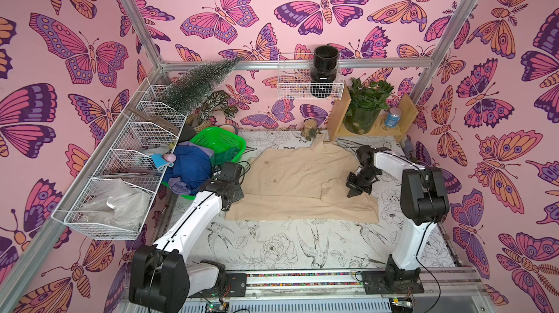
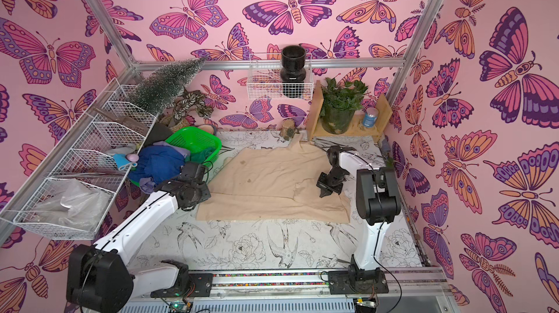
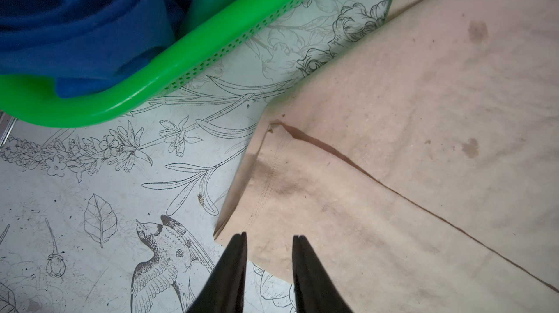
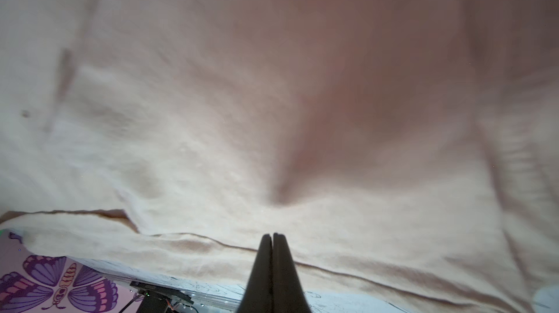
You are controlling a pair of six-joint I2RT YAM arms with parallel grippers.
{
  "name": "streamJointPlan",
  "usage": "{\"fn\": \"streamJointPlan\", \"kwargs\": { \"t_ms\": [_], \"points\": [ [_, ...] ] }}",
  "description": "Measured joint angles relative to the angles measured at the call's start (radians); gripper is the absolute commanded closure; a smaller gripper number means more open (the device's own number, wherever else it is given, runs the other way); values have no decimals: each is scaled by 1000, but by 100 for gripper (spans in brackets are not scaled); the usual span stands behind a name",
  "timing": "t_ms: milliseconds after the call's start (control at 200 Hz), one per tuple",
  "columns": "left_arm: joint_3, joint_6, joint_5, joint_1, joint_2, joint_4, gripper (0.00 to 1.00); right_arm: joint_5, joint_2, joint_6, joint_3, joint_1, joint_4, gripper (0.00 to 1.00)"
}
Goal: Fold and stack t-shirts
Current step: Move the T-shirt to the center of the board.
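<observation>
Beige t-shirt (image 1: 296, 175) is spread flat on the printed table (image 1: 272, 245), just beside the green basket (image 1: 225, 137); this shows in both top views. A fold line runs across it, and a flap lies folded over the body at the edge farthest from the basket. A few dark spots on the cloth.

Blue t-shirt (image 1: 190, 166) is heaped in the basket and spills over its rim. Lavender t-shirt (image 1: 177, 189) pokes out under the blue one. Dark green t-shirt (image 1: 228, 154) sits inside the basket.

Left gripper (image 3: 269, 237): jaws apart with nothing between them, hanging over the beige t-shirt's corner nearest the basket.

Right gripper (image 4: 273, 236): jaws pressed fully together, well apart from the basket, at the beige t-shirt's far edge with the tips against the cloth. The wrist view is blurred, so I can't tell whether a fold is pinched.

Small light-blue item (image 1: 160, 160) with a pink piece sits just beside the basket.
</observation>
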Motion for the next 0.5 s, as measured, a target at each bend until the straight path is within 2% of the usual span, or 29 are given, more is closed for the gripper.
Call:
{"fn": "streamJointPlan", "kwargs": {
  "t_ms": [185, 350, 501],
  "points": [
    [23, 1, 0, -1, 42, 3, 68, 74, 58, 3, 35, 84, -33, 100],
    [48, 12, 0, -1, 52, 3, 67, 254, 80, 3, 83, 203, -112, 100],
    [76, 23, 0, -1, 61, 3, 67, 372, 73, 13, 39, 315, -172, 100]
  ]
}}
